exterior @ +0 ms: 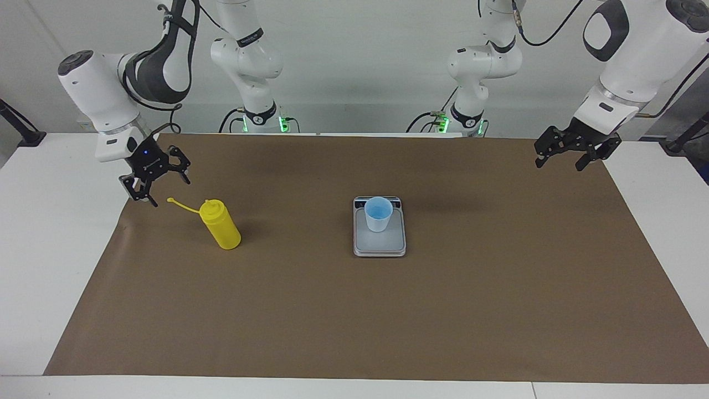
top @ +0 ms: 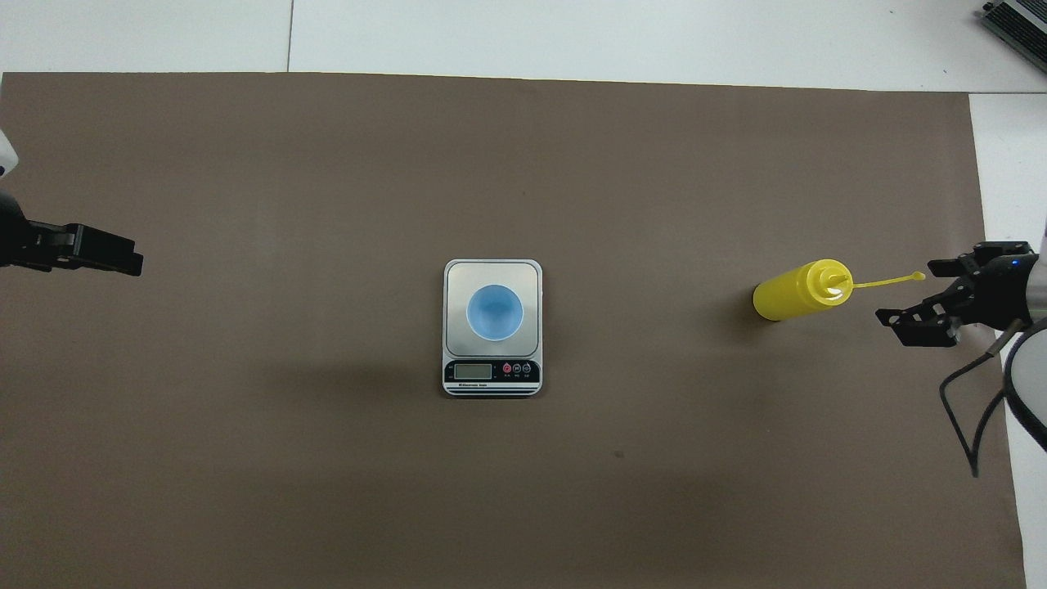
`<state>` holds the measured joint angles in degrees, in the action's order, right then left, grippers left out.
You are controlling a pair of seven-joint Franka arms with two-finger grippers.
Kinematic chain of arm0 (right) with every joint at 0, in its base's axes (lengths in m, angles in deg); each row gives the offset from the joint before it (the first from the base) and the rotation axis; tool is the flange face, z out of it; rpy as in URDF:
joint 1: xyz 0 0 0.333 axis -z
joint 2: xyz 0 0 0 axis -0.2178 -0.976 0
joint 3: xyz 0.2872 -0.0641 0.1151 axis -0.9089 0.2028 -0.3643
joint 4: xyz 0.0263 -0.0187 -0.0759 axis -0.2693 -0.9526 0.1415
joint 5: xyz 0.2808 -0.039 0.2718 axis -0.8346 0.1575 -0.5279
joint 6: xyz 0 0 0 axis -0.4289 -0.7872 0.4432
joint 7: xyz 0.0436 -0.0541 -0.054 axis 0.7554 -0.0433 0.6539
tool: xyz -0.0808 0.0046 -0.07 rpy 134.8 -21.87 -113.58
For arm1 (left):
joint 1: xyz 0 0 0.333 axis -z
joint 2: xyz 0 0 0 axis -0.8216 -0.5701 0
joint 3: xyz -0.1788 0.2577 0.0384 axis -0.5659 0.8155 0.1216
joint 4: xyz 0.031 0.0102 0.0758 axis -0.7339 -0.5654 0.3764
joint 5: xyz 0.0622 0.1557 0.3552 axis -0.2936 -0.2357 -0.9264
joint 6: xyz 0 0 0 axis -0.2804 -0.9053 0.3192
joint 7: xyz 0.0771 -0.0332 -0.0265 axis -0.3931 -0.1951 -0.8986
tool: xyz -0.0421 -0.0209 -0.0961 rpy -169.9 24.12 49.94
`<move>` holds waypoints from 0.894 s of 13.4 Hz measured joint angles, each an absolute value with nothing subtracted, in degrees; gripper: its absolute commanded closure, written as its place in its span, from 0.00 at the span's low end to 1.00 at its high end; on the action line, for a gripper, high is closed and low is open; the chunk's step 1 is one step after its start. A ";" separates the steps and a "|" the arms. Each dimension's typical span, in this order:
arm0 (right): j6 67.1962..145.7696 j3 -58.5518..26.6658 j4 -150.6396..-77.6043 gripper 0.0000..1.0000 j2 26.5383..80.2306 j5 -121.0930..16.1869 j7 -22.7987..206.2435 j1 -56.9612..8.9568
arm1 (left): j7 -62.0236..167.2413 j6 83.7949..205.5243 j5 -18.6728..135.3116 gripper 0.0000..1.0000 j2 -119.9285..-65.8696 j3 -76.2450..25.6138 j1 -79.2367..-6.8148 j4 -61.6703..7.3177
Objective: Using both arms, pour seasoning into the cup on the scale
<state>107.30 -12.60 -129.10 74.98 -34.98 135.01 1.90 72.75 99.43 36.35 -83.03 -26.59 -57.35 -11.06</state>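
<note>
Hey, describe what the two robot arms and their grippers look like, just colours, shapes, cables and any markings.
Both arms are white, rounded and jointed, with dark grey panels and joint caps, and black cables looped along them. Green lights glow at their bases. Each ends in a black, angular two-finger gripper: the right gripper shows a small blue light on its body, while the left gripper shows none here.

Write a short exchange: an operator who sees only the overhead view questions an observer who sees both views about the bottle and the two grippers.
Operator: From above, the yellow bottle looks as if it is lying down. Is it?
Observer: No. The bottle stands upright on the brown mat.
Operator: Is either gripper down at the table or touching anything?
Observer: No, both hang in the air. The right gripper is open beside the bottle and clear of it. The left gripper waits open over the mat's edge at its own end.
</note>
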 measured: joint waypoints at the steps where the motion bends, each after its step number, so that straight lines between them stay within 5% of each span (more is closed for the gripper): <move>1: 105.01 -12.73 -128.07 0.00 75.33 -34.94 129.04 1.19 | 72.75 99.43 36.35 0.00 -83.03 -26.59 -57.35 -11.06; 12: 91.86 -13.80 -117.61 0.00 75.10 -24.96 84.78 -8.57 | 72.75 99.43 36.35 0.00 -83.02 -26.59 -57.35 -11.06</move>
